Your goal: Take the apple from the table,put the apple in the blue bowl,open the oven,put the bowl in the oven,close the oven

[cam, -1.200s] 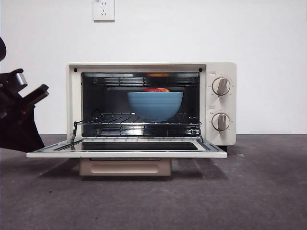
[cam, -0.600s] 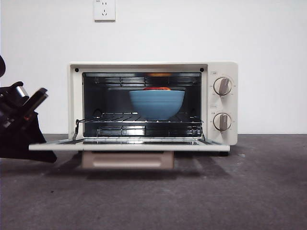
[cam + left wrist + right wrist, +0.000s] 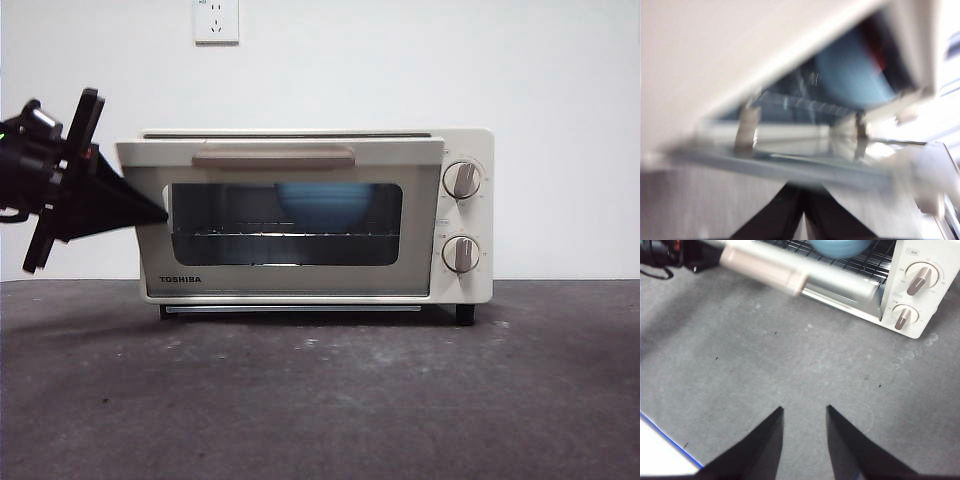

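Observation:
The cream oven (image 3: 486, 215) stands on the dark grey table (image 3: 320, 400) with its door (image 3: 290, 285) swung up almost shut, the beige handle (image 3: 272, 157) at the top. Through the glass the blue bowl (image 3: 322, 205) shows on the rack. The blurred left wrist view looks through the remaining gap at the bowl (image 3: 850, 75), with a red sliver of the apple (image 3: 881, 59) in it. My left gripper (image 3: 158, 213) touches the door's left edge, jaws together. My right gripper (image 3: 804, 410) hangs open over bare table, well back from the oven (image 3: 920, 305).
Two round knobs (image 3: 461, 180) sit on the oven's right panel. A wall socket (image 3: 216, 20) is on the white wall behind. A white sheet with a blue edge (image 3: 660, 460) lies by the right gripper.
The oven door has swung up from lying flat open to almost shut. My left gripper rose with it, from beside the lowered door to the door's left edge.

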Available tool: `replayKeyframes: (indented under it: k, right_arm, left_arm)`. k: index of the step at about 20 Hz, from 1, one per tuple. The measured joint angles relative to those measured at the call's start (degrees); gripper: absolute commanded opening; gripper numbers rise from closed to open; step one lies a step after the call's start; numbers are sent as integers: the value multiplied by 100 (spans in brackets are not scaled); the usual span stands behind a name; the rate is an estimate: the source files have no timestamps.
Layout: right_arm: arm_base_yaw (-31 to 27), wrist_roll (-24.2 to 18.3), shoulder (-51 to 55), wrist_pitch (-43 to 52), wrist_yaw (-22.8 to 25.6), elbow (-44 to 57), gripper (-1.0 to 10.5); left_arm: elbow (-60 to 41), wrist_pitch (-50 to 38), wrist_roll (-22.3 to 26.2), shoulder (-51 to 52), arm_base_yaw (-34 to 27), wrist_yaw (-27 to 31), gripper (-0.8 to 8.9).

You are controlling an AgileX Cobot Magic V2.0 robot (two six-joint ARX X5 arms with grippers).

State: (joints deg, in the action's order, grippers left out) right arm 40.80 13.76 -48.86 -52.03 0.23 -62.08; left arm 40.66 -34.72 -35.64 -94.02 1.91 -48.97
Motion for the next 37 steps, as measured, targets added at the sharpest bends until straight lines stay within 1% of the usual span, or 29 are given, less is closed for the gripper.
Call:
replayKeyframes:
  k: [2, 6, 10, 14, 18, 22, 24, 26, 28, 31, 33, 35, 37]
  right_arm:
    - [0, 4, 0, 2, 0, 0, 136]
    - [0, 9, -2, 2, 0, 0, 136]
    - [0, -2, -2, 37, 0, 0, 136]
    - [0, -37, 7, 179, 0, 107, 136]
    - [0, -46, 9, 699, -24, 538, 136]
    - [0, -50, 92, 1609, -42, 1224, 136]
    - [0, -90, 153, 2144, -39, 1554, 136]
    - [0, -149, 195, 2815, -39, 1875, 136]
    - [-2, -188, 223, 3571, -39, 2179, 135]
    - [-4, -203, 236, 4520, -11, 2509, 104]
    - [-4, -210, 236, 4937, 63, 2634, 70]
    - [-4, -238, 236, 5099, 131, 2682, 9]
    - [-9, -278, 236, 5104, 133, 2686, 4]
  left_arm:
    - [11, -323, -170, 0, -13, 269, 6]
    - [11, -396, -273, 0, -17, 299, 7]
    - [11, -210, -286, 33, -13, 299, 7]
    - [11, 267, -173, 378, 66, 304, 7]
    - [11, 1073, 260, 960, 214, 535, 7]
    - [11, 2288, 935, 1670, 444, 1150, 7]
    - [11, 2894, 1335, 2052, 599, 1576, 7]
    - [11, 3449, 1705, 2468, 776, 2002, 7]
    - [11, 3853, 1971, 2839, 929, 2315, 7]
    - [11, 4201, 2212, 3348, 1139, 2555, 7]
    - [11, 4363, 2291, 3661, 1266, 2682, 7]
    - [11, 4542, 2319, 3971, 1392, 2828, 7]
    - [11, 4717, 2334, 4212, 1478, 2929, 7]
